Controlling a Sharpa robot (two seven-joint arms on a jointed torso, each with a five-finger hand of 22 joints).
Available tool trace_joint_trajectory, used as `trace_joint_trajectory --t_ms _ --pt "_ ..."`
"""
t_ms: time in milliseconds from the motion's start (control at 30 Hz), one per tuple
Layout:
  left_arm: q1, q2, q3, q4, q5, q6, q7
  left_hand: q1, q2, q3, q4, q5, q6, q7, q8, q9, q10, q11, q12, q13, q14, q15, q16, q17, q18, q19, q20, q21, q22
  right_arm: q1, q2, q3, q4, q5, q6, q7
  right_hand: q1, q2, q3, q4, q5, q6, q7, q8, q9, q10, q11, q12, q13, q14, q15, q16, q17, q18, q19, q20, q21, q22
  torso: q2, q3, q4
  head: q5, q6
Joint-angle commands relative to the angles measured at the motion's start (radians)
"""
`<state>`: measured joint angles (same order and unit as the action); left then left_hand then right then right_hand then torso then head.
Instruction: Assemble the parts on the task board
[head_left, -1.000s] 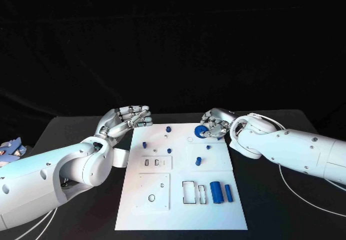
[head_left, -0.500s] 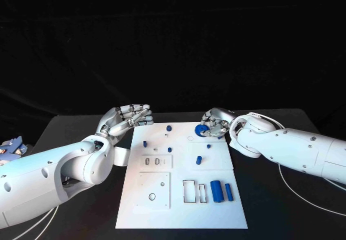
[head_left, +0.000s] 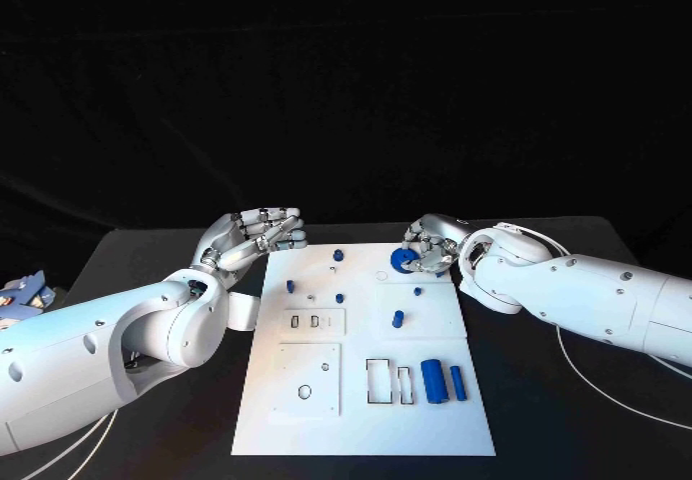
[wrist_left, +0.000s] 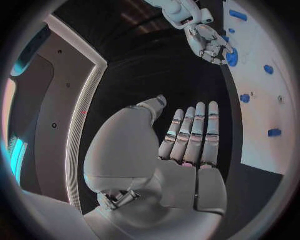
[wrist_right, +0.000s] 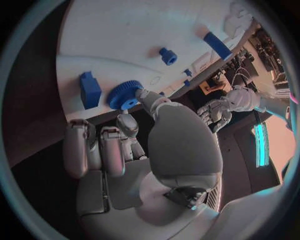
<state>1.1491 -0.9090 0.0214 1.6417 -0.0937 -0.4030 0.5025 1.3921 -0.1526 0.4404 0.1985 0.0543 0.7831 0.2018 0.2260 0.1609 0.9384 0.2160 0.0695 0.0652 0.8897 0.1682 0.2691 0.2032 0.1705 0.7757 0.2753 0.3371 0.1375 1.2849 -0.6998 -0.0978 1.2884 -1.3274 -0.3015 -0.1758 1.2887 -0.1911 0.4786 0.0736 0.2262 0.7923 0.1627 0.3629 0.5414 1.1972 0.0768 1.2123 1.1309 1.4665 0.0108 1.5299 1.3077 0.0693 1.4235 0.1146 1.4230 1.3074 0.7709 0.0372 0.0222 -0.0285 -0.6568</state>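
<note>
My right robot hand (head_left: 428, 248) sits at the far right corner of the board (head_left: 364, 400), with its fingers closed around a blue gear (head_left: 402, 262). In the right wrist view the gear (wrist_right: 124, 94) is pinched at my fingertips (wrist_right: 145, 95), right at the board's edge, with a blue block (wrist_right: 89, 89) just beside it on the white surface.

My left robot hand (head_left: 260, 235) hangs off the board's far left corner, above the desk (head_left: 173, 260), holding nothing. In the head view its fingers look stretched out; in the left wrist view the fingers (wrist_left: 194, 132) lie straight and side by side, close together, with the thumb off to one side. It does not touch the board.

On the board, small blue pegs (head_left: 338, 257) stand in its far half, between my two hands. Nearer to me than the gear, one blue peg (head_left: 397, 319) stands upright in the board's middle. At the near right part of the board, two blue cylinders (head_left: 431, 382) lie side by side, just beside two outlined rectangular slots (head_left: 379, 382).
</note>
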Motion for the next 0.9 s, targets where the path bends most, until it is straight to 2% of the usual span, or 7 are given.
trace_joint_trajectory --t_ms 33,200,333,433,533,667,900 --pt "0.001 0.001 0.001 0.001 0.001 0.016 0.005 -0.007 0.002 0.002 -0.001 -0.001 0.002 0.071 -0.002 0.0 0.0 0.001 -0.001 0.001 -0.003 0.003 -0.006 0.001 0.011 0.004 0.003 0.006 -0.001 -0.005 0.0 -0.003 0.003 -0.066 0.023 -0.019 0.013 -0.001 0.01 -0.003 -0.004 0.008 0.0 0.001 -0.001 0.004 0.002 0.002 0.0 0.079 -0.003 0.005 0.151 -0.019 0.008 0.001 0.005 0.08 0.0 -0.0001 0.0004 0.0 -0.001" --pt "0.001 0.0 0.001 0.001 0.001 0.016 0.004 -0.007 0.002 0.004 -0.002 -0.001 0.002 0.071 -0.002 0.0 0.0 0.001 -0.001 0.001 -0.003 0.003 -0.007 0.001 0.011 0.004 0.003 0.006 -0.001 -0.006 -0.001 -0.003 0.012 -0.114 0.011 -0.018 0.018 -0.007 0.025 -0.012 -0.004 0.014 0.0 -0.003 -0.005 0.012 0.001 0.01 0.009 0.081 -0.004 0.008 0.157 -0.021 0.012 0.001 0.01 0.087 0.0 0.0 -0.0003 0.001 -0.002" --pt "0.001 0.0 0.001 0.001 0.001 0.016 0.004 -0.007 0.002 0.004 -0.002 -0.001 0.002 0.071 -0.002 0.0 0.0 0.001 -0.001 0.001 -0.003 0.003 -0.007 0.001 0.011 0.004 0.003 0.006 -0.001 -0.007 -0.003 -0.003 0.028 -0.15 -0.017 -0.015 0.017 -0.009 0.042 -0.017 0.013 0.024 -0.001 -0.004 -0.008 0.02 0.0 0.018 0.016 0.082 -0.005 0.009 0.161 -0.023 0.017 0.0 0.015 0.094 0.0 -0.0001 -0.0004 0.001 -0.001" --pt "0.001 0.001 0.001 0.001 0.001 0.016 0.003 -0.007 0.002 0.004 -0.002 -0.001 0.002 0.071 -0.002 0.0 0.0 0.001 -0.001 0.001 -0.003 0.003 -0.007 0.001 0.011 0.004 0.003 0.006 -0.001 -0.008 -0.005 -0.003 0.044 -0.176 -0.058 -0.014 0.013 -0.008 0.061 -0.02 0.031 0.035 -0.004 -0.003 -0.01 0.031 -0.003 0.027 0.026 0.082 -0.007 0.01 0.163 -0.025 0.024 -0.002 0.021 0.103 0.0 0.0001 0.0002 0.0 0.0" --pt "0.001 0.001 0.001 0.001 0.001 0.017 0.003 -0.007 0.002 0.004 -0.002 -0.001 0.002 0.071 -0.002 0.0 0.0 0.001 -0.001 0.001 -0.003 0.003 -0.007 0.001 0.011 0.004 0.003 0.006 -0.001 -0.008 -0.006 -0.003 0.066 -0.206 -0.103 -0.015 0.002 -0.008 0.085 -0.022 0.068 0.054 -0.009 -0.001 -0.012 0.052 -0.007 0.045 0.046 0.083 -0.011 0.011 0.167 -0.028 0.033 -0.005 0.031 0.117 0.0 -0.0002 0.001 0.001 0.001" --pt "0.001 0.002 0.001 0.0 0.001 0.017 -0.002 -0.006 0.004 0.005 -0.003 -0.001 0.002 0.07 -0.002 0.0 0.0 0.0 -0.001 0.001 -0.003 0.003 -0.007 0.001 0.011 0.003 0.003 0.006 -0.002 -0.006 -0.003 -0.003 0.095 -0.238 -0.143 -0.021 0.0 -0.01 0.092 -0.025 0.074 0.06 -0.011 0.0 -0.012 0.062 -0.009 0.054 0.057 0.084 -0.012 0.013 0.171 -0.03 0.039 -0.006 0.036 0.124 0.0 0.0011 0.0004 0.012 0.001" --pt "0.001 0.004 0.001 -0.002 0.001 0.017 -0.003 -0.006 0.004 0.005 -0.003 -0.001 0.002 0.07 -0.002 0.0 0.0 0.0 -0.001 0.001 -0.003 0.003 -0.007 0.001 0.011 0.003 0.003 0.006 -0.002 -0.001 0.022 -0.002 0.145 -0.271 -0.173 -0.031 -0.002 -0.01 0.095 -0.025 0.076 0.063 -0.012 0.001 -0.012 0.066 -0.01 0.058 0.062 0.085 -0.013 0.013 0.173 -0.03 0.04 -0.007 0.038 0.126 0.0 0.0006 0.0061 0.013 0.002"
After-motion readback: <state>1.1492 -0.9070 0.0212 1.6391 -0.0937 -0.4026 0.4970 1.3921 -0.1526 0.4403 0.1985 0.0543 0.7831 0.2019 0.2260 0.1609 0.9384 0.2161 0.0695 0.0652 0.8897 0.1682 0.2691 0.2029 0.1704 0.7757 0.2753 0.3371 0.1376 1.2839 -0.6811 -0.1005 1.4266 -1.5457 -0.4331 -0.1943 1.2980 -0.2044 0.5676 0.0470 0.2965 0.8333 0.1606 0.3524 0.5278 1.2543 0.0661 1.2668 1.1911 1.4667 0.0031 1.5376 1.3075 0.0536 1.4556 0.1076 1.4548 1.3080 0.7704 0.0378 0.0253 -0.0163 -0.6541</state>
